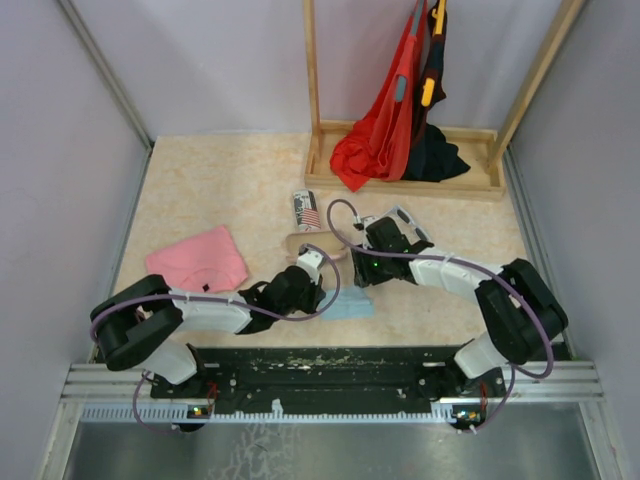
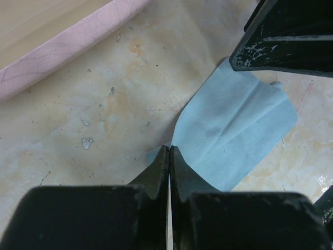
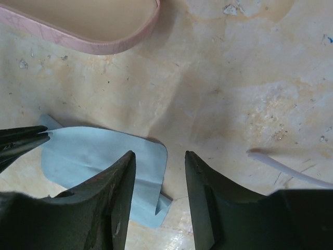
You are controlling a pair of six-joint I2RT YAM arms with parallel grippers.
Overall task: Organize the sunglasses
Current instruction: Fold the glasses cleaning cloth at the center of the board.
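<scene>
A white-framed pair of sunglasses (image 1: 402,215) shows partly behind my right arm; I see no other pair. A light-blue cloth (image 1: 347,305) lies flat on the table between both grippers. My left gripper (image 2: 169,148) is shut, its tips pinching the near corner of that cloth (image 2: 234,125). Over the cloth's other end (image 3: 104,156), my right gripper (image 3: 160,154) hangs open, with a curled edge of cloth between its fingers and nothing gripped. In the top view the left gripper (image 1: 322,288) and the right gripper (image 1: 358,276) almost meet.
An open pink case (image 1: 308,244) lies just beyond the cloth, and a flag-printed case (image 1: 306,210) behind it. A pink cloth (image 1: 200,260) lies at the left. A wooden rack (image 1: 400,180) with red and dark fabric stands at the back. A thin white bar (image 3: 291,169) lies right of the right gripper.
</scene>
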